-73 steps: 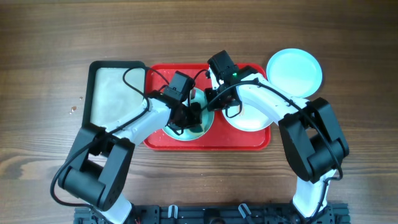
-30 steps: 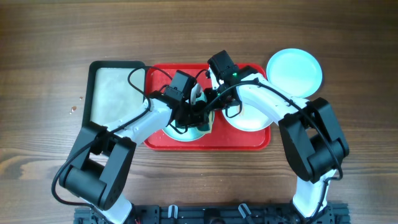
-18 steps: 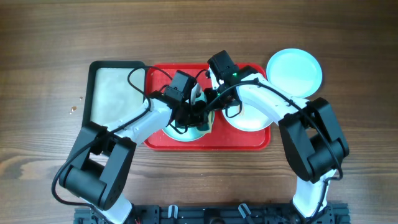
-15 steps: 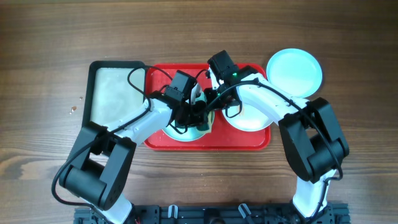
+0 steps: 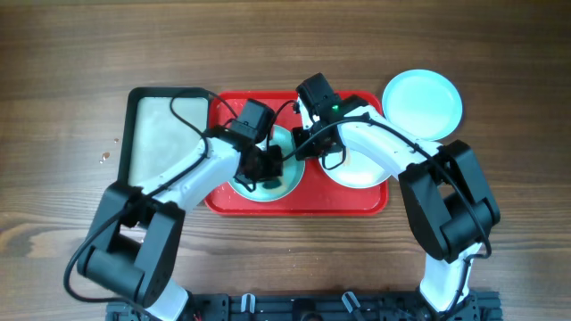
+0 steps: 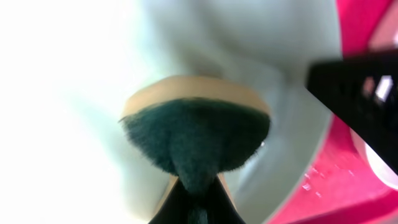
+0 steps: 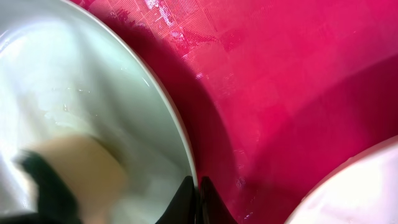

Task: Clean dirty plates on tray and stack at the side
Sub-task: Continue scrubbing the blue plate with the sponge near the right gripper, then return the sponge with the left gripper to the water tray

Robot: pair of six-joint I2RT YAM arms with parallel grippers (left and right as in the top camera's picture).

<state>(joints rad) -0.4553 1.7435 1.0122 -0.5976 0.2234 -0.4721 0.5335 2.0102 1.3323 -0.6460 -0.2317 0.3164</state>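
A pale turquoise plate [image 5: 278,183] lies on the red tray [image 5: 294,203], left of a white plate [image 5: 357,171]. Another pale turquoise plate [image 5: 423,102] sits on the table beyond the tray's right end. My left gripper [image 5: 266,160] is shut on a sponge [image 6: 196,140] with a dark green pad and tan back, pressed onto the turquoise plate [image 6: 261,50]. My right gripper [image 7: 194,198] is shut on that plate's rim [image 7: 177,134], over the tray [image 7: 280,81]; in the overhead view it [image 5: 300,147] is at the plate's right edge.
A black-rimmed tray with a pale inside [image 5: 165,134] stands left of the red tray. Both arms crowd the middle of the red tray. A small speck [image 5: 105,156] lies on the wooden table at the left.
My left gripper with the sponge has shifted left across the turquoise plate. The right gripper has stayed on the rim.
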